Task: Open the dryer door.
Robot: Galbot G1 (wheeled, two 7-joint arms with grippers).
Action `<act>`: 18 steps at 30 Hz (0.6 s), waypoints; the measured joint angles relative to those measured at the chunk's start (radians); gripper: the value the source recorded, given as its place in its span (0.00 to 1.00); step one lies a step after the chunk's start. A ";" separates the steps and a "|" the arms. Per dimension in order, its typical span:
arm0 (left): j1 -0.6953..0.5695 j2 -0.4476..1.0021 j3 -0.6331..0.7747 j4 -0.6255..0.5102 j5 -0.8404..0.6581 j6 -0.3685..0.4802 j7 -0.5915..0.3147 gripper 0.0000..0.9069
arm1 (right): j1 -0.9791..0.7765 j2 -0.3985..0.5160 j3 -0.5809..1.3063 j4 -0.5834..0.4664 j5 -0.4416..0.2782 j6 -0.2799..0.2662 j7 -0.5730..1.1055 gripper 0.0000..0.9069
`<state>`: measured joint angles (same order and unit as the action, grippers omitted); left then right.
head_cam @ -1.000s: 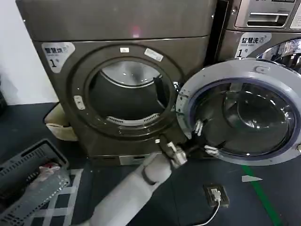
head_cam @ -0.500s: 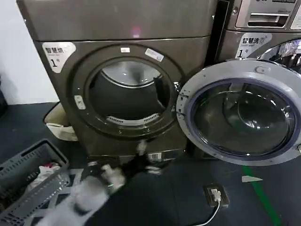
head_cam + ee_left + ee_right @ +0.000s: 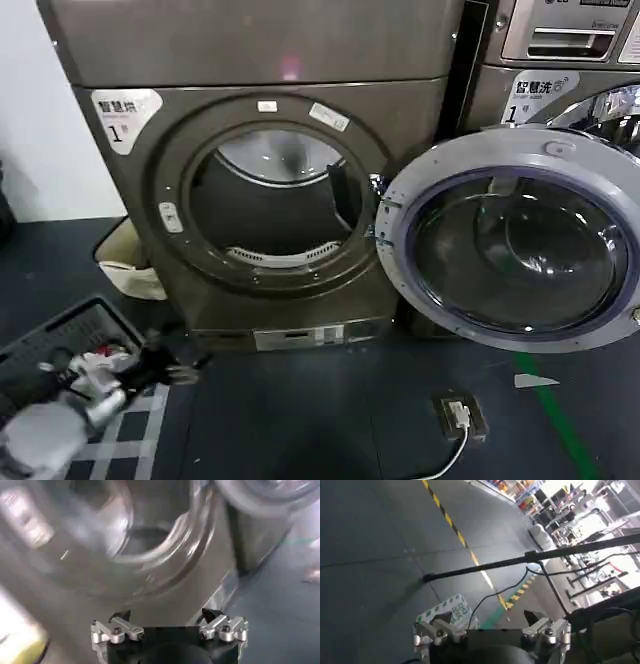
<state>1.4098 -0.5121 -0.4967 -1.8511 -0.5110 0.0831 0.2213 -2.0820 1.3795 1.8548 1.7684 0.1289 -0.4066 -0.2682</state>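
Note:
The grey dryer [image 3: 250, 60] stands ahead with its round door [image 3: 520, 240] swung wide to the right, the glass facing me. Its drum opening [image 3: 270, 200] is uncovered and dark inside. My left gripper [image 3: 185, 372] is low at the left, near the floor in front of the dryer's lower left corner and well apart from the door. In the left wrist view the left gripper [image 3: 165, 617] is open with nothing in it, facing the dryer front [image 3: 150, 540]. In the right wrist view the right gripper [image 3: 487, 617] is open over bare floor.
A dark laundry basket [image 3: 60, 345] sits on the floor at lower left, under my left arm. A cream bin [image 3: 125, 265] stands beside the dryer. A second machine [image 3: 560, 60] is behind the open door. A small box with a cable [image 3: 460, 412] and a green line [image 3: 560, 420] lie on the floor.
My left arm has swept from the door's lower edge down and left to the basket. The door stays wide open.

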 joint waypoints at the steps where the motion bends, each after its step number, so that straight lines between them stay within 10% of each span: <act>1: 0.012 0.014 -0.024 0.015 -0.027 0.021 0.000 1.00 | 0.002 0.001 -0.001 -0.004 0.000 0.004 -0.005 1.00; 18: -0.137 0.158 -0.115 0.314 -0.453 0.560 0.050 1.00 | 0.016 0.006 0.007 -0.011 0.100 0.078 -0.082 1.00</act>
<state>1.2730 -0.3543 -0.6115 -1.5371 -0.9636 0.6428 0.2715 -2.0661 1.3858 1.8619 1.7572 0.2286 -0.3284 -0.3499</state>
